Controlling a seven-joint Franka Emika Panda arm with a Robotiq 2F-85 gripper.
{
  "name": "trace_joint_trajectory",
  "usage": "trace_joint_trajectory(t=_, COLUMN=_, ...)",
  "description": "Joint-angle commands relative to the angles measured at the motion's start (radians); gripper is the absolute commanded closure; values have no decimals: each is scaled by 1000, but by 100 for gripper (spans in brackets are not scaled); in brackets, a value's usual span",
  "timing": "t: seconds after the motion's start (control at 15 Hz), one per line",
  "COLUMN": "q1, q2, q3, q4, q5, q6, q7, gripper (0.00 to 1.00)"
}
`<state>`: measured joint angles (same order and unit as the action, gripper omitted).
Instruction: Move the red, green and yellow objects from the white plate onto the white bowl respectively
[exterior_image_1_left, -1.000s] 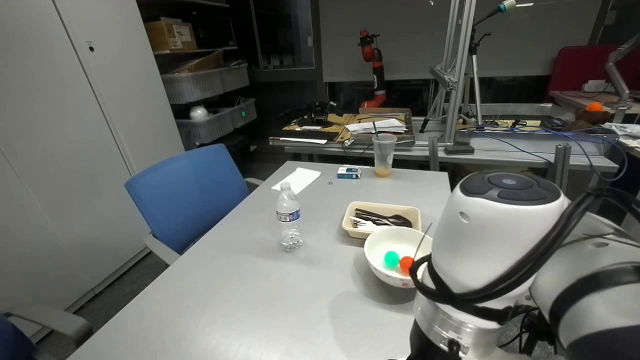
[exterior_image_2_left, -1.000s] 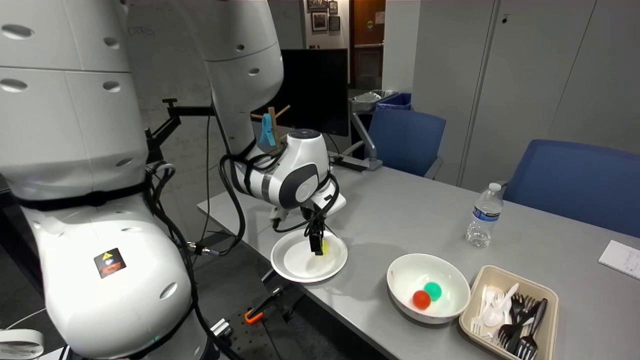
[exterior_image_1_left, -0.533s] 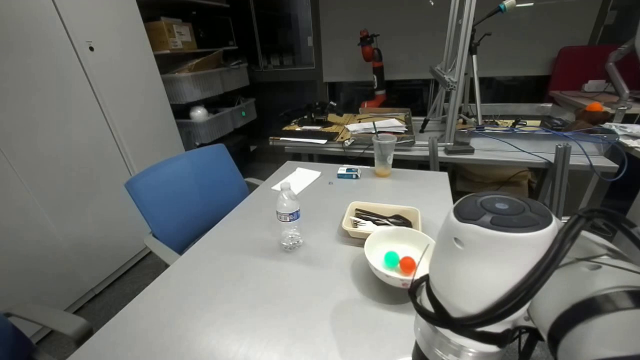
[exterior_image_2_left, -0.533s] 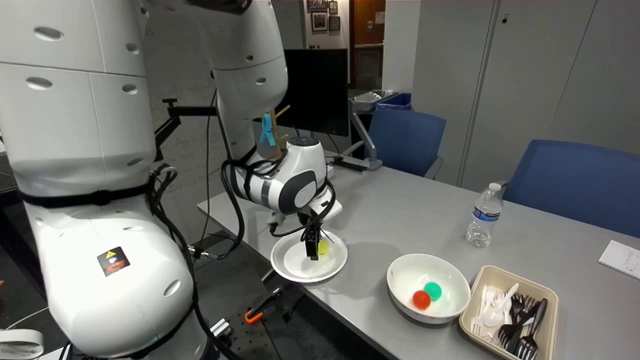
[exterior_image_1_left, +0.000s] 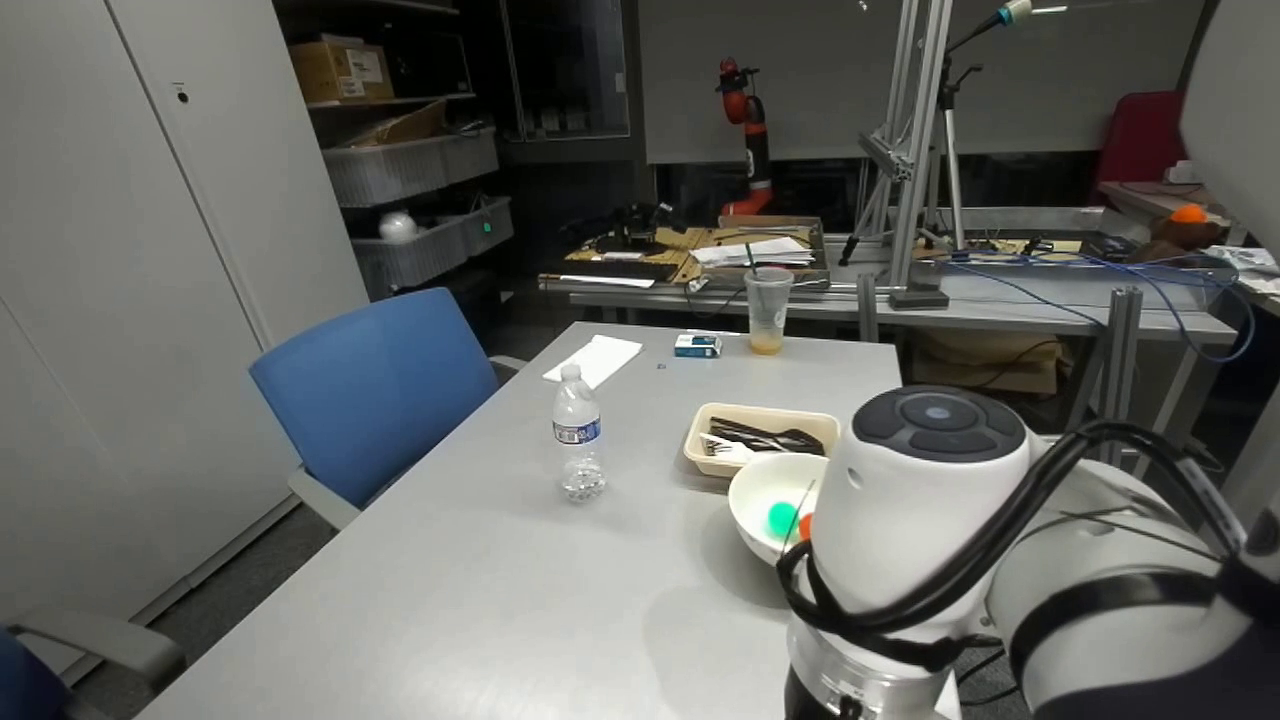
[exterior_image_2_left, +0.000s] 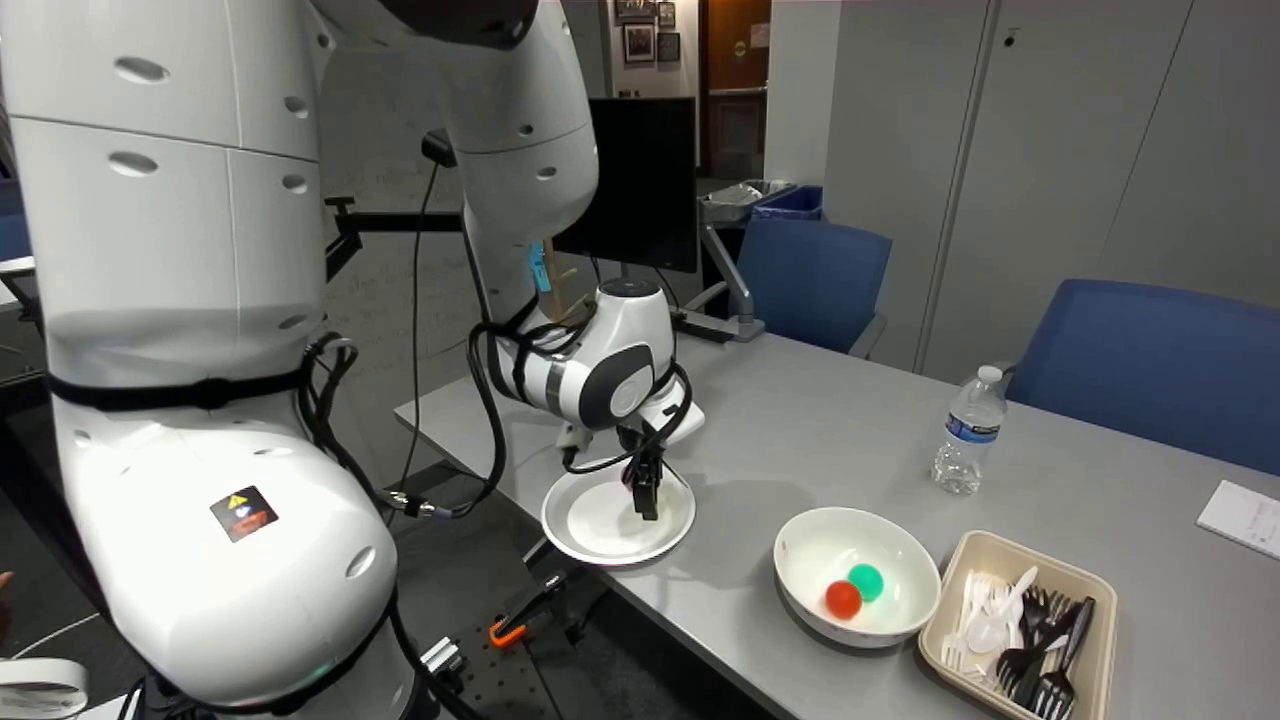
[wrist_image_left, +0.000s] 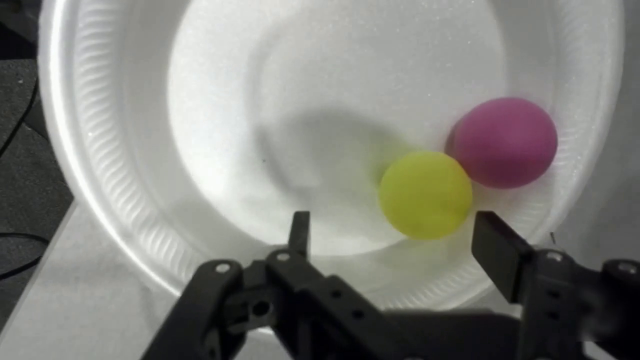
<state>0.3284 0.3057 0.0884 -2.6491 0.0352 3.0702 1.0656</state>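
Yellow ball (wrist_image_left: 425, 195) lies on the white plate (wrist_image_left: 95, 125), just beside the pink ball (wrist_image_left: 506, 143). Pincer (wrist_image_left: 394, 236) stands spread, pinching nothing; it is low over the plate. Red ball (exterior_image_2_left: 843, 600) and green ball (exterior_image_2_left: 866, 581) sit in the white bowl (exterior_image_2_left: 908, 568). I reckon two done, only yellow left.

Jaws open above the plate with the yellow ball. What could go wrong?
The yellow ball appears to touch the pink ball: closing could shove or snag pink. Yellow looks off-centre to the open jaws in the wrist view, so first contact might roll it across the plate.
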Motion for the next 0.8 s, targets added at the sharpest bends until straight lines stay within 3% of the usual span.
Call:
trace_joint_trajectory(t=0.0, q1=38, q2=44, q3=-19, q4=25, q5=52, q6=31, q7=-23, gripper=19)
trace_joint_trajectory(t=0.27, q1=52, q2=55, q3=-20, q4=28, q5=77, q6=30, q7=-23, gripper=20)
trace_joint_trajectory(t=0.4, q1=55, q2=57, q3=-19, q4=27, q5=87, q6=31, q7=-25, gripper=44)
trace_joint_trajectory(t=0.47, q1=57, q2=57, q3=-21, q4=27, q5=88, q6=32, q7=-26, gripper=45)
trace_joint_trajectory(t=0.73, q1=63, q2=57, q3=-28, q4=26, q5=84, q6=35, q7=-31, gripper=76)
